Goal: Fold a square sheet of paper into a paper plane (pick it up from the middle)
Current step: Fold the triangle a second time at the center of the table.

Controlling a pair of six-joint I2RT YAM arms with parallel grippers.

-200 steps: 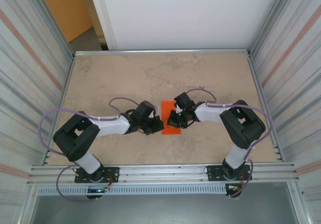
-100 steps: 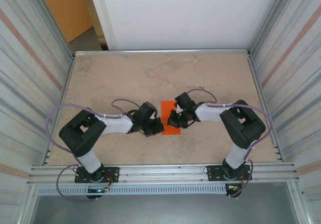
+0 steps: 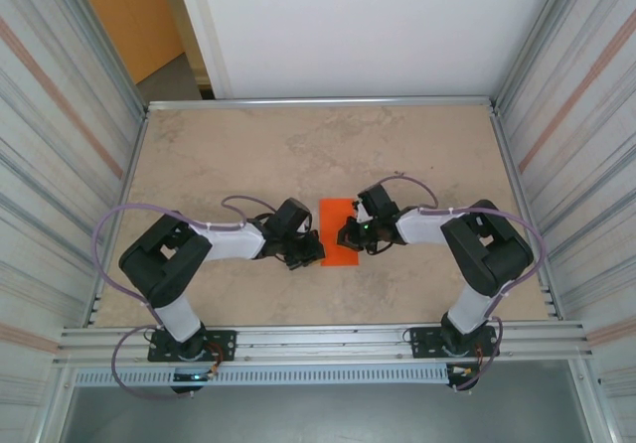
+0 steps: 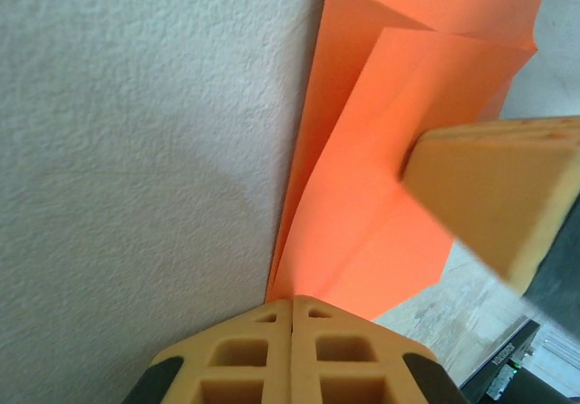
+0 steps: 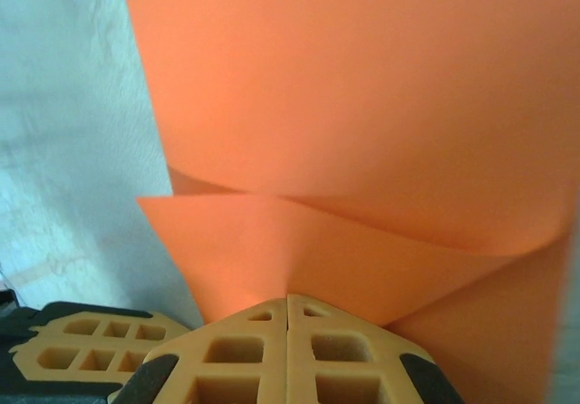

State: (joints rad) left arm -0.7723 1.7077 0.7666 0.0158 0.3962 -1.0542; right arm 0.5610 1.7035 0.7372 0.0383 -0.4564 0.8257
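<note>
Two closed tools — left tool point(image 3: 317, 252), right tool point(image 3: 346, 234) — flank sheet point(image 3: 336, 215); long axis near-far.

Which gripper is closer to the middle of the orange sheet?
Right. The right gripper sits midway along the right edge of the square sheet of paper; the left gripper is at its near left corner.

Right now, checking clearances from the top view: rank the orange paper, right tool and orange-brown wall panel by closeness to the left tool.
1. orange paper, at the tip of the left tool.
2. right tool, just across the paper.
3. orange-brown wall panel, far back left.
</note>
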